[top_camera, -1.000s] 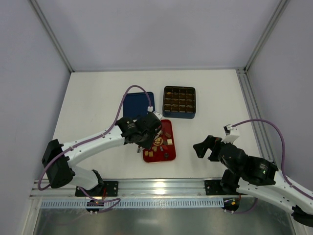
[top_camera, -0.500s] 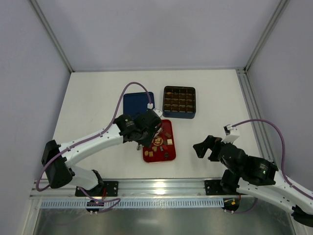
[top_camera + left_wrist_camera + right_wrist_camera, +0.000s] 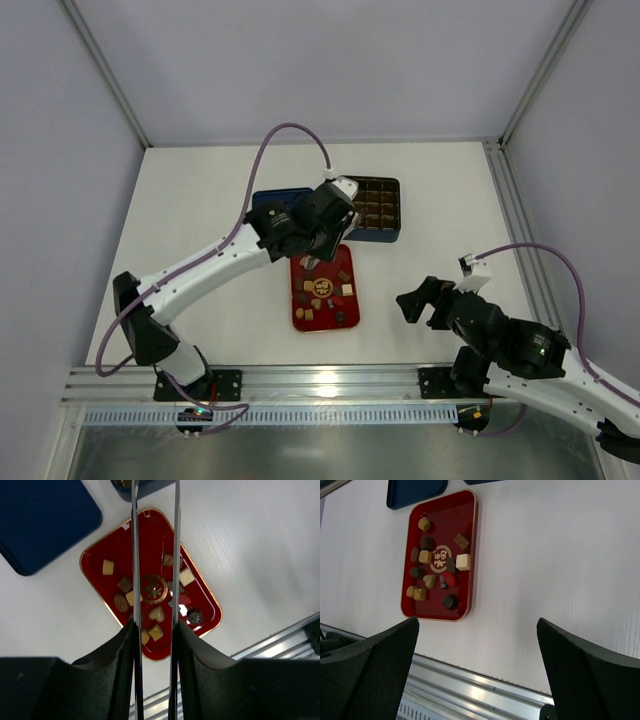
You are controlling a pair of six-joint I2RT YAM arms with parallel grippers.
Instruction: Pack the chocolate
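- The white table (image 3: 200,190) carries everything, with both arms mounted at its near edge.
- The left arm (image 3: 210,270) reaches out over the middle of the table. The left gripper (image 3: 312,260) hangs over the far end of the tray. Its thin fingers (image 3: 175,555) stand a narrow gap apart, but their tips run off the wrist view, so I cannot tell if they pinch anything.
- The right arm (image 3: 520,350) is low at the near right. The right gripper (image 3: 418,303) is spread wide and empty, well apart from the tray.
- A dark blue lid (image 3: 40,520) lies flat, far-left of the tray.
- A dark blue box (image 3: 378,236) with brown cells sits just beyond the tray.
- The red tray (image 3: 462,515) lies at centre.
- The chocolate (image 3: 425,556), dark, tan and cream pieces, is scattered on the tray.
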